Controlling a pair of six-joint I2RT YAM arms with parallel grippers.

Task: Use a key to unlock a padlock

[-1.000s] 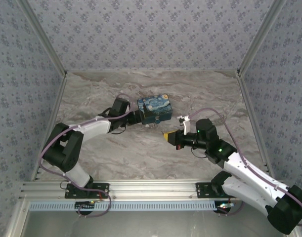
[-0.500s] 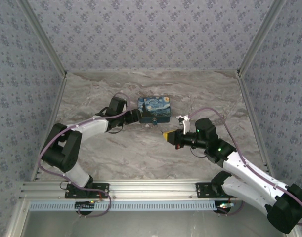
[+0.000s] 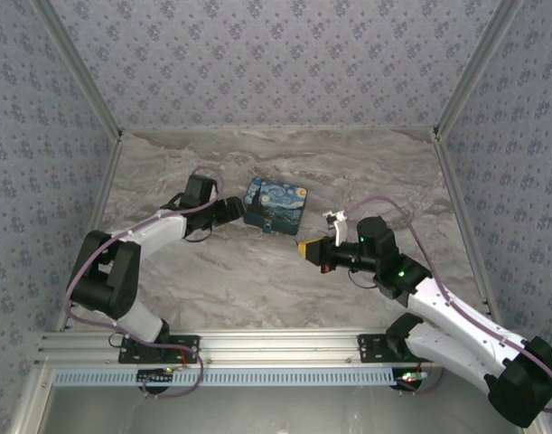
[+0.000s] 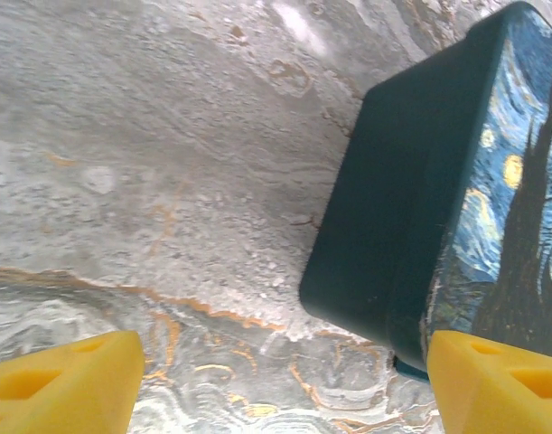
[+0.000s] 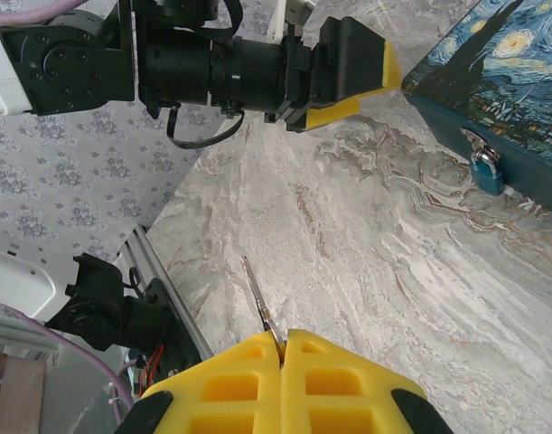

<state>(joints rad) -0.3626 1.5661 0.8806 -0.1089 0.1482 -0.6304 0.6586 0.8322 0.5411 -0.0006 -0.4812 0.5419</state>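
The tiny teal-blue padlock [image 5: 485, 167] hangs from the hasp on the front wall of the starry-night tin box [image 3: 276, 203]. My right gripper [image 5: 283, 339] is shut on a thin silvery key [image 5: 257, 297], whose blade sticks out past the yellow fingertips. It hovers over the marble short of the box [image 5: 501, 72], with the padlock ahead on the right. My left gripper [image 4: 285, 384] is open at the box's left end. The box's dark corner [image 4: 393, 226] lies just ahead of its right finger [image 4: 501, 380], and bare table shows between the jaws.
The grey marble table [image 3: 257, 280] is walled by patterned panels on three sides. An aluminium rail [image 3: 257, 348] with the arm bases runs along the near edge. The left arm's wrist [image 5: 221, 63] reaches in across from my right gripper.
The left arm has drawn back to the left, and the box has turned and shifted slightly left with it. The right gripper holds the key nearly still.
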